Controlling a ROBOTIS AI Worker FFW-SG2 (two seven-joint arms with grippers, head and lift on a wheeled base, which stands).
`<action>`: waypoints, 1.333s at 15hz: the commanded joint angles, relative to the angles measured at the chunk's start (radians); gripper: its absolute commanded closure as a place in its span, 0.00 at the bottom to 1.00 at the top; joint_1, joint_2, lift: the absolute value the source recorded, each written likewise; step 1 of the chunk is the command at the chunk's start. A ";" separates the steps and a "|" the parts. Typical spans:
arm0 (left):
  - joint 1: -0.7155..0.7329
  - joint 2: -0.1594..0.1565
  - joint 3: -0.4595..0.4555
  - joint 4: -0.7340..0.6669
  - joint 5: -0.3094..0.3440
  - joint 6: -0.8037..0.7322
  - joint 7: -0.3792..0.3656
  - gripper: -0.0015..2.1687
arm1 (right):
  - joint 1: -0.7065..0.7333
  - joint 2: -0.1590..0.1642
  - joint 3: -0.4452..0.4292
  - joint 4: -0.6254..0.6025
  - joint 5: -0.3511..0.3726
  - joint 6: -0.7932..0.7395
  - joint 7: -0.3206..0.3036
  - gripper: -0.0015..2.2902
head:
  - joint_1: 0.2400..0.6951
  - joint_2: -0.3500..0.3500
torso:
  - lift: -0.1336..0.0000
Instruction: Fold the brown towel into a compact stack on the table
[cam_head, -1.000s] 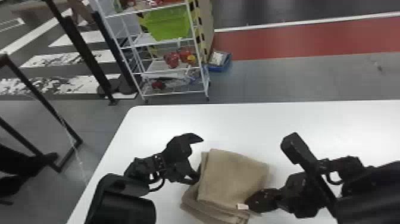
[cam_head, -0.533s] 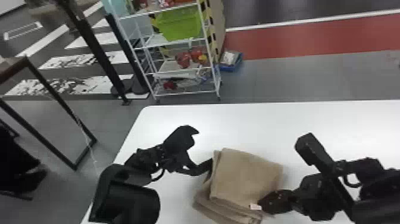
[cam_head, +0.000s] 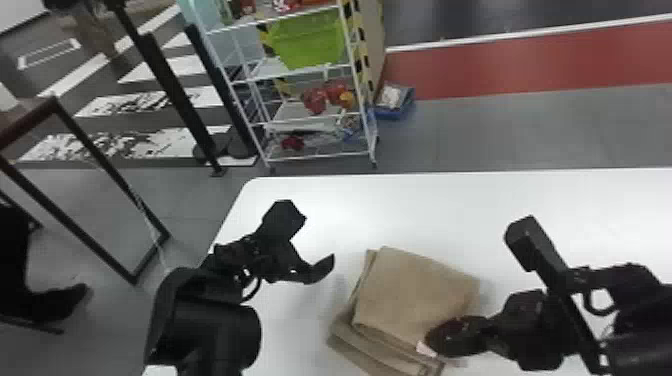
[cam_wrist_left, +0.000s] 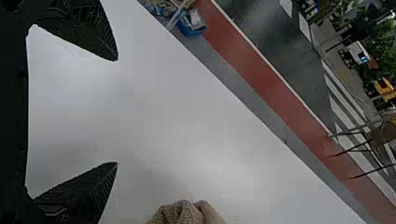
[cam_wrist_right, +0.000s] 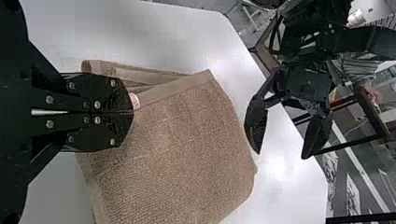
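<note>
The brown towel (cam_head: 415, 295) lies on the white table (cam_head: 500, 200), already folded into a thick, layered packet. Its top panel sits slightly skewed, and the lower layers (cam_head: 370, 350) stick out along the towel's near and left sides. The job looks to be in its late folding or squaring-up stage: a stack exists, but its edges do not line up.

The left gripper (cam_head: 319, 237) is just off the towel's left side, its fingers spread wide with nothing between them. The right gripper (cam_wrist_right: 132, 112) is at the towel's near right corner, fingers pressed together, right beside the small pale tag (cam_wrist_right: 135, 101); whether any hem is caught between them I cannot tell.

If another fold is wanted, the next move probably calls for the left gripper to come in low at the towel's left edge, take all the layers and bring them over while the right one steadies the near right corner. If not, straightening those stray layers should do. Catching only the top panel could slide the packet open.
</note>
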 joint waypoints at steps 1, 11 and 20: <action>-0.004 -0.003 0.018 -0.001 0.002 0.039 0.013 0.04 | 0.003 0.003 0.016 -0.004 -0.004 0.002 0.003 0.61 | 1.00 1.00 | 0.11; 0.030 -0.003 0.091 -0.062 0.161 0.156 0.099 0.04 | -0.097 0.012 -0.044 0.056 -0.201 0.014 -0.278 0.61 | 1.00 1.00 | 0.11; 0.069 -0.003 0.094 -0.085 0.204 0.156 0.087 0.04 | -0.175 0.012 0.008 0.231 -0.198 -0.063 -0.348 0.61 | 1.00 1.00 | 0.11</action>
